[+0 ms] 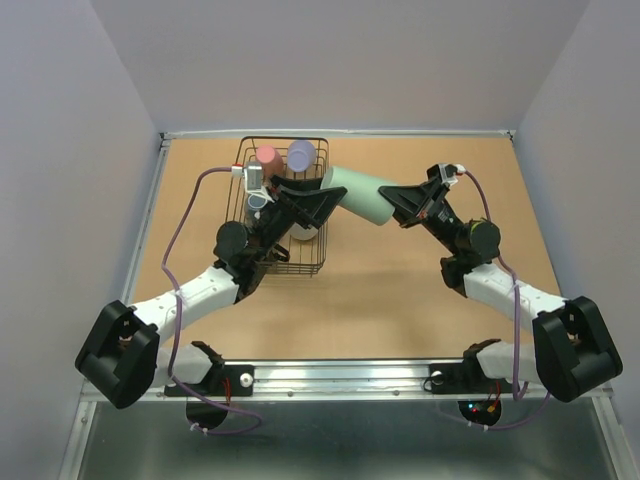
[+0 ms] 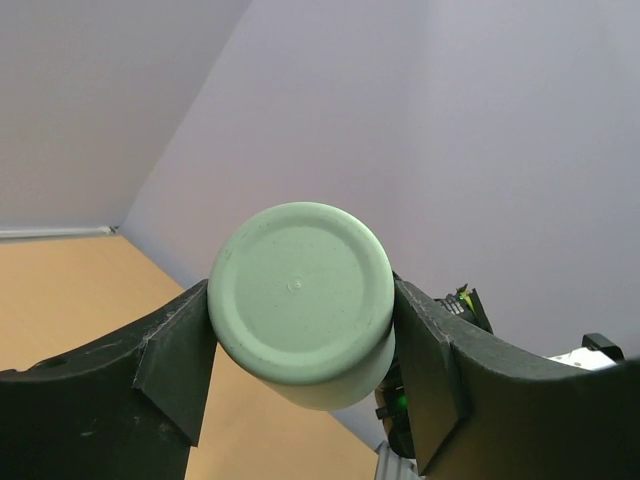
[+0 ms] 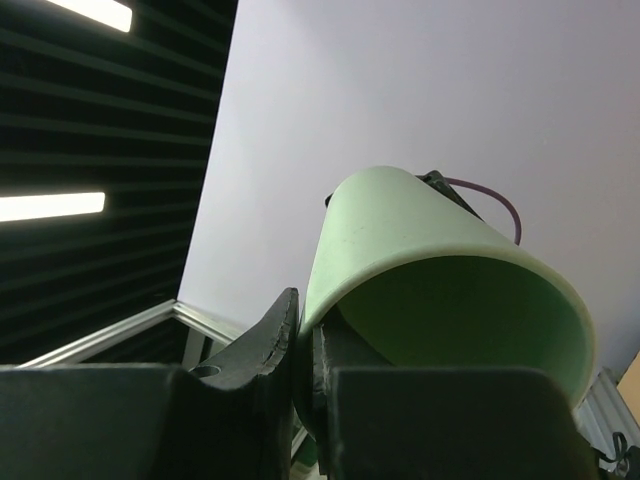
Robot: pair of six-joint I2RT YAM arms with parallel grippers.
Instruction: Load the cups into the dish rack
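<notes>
Mint cup [image 1: 362, 197] midair beside dish rack [image 1: 300, 268], over bench [image 1: 400, 300]. Right claw [image 3: 305, 340] pinches rim wall. Left claw [image 2: 300, 345] flanks base, pads seemingly touching; can't tell if gripped. Risk: right lets go early, cup drops.

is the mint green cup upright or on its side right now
On its side: the mint green cup is held level above the table, rim clamped in the right tool, flat base set in the left tool.
</notes>
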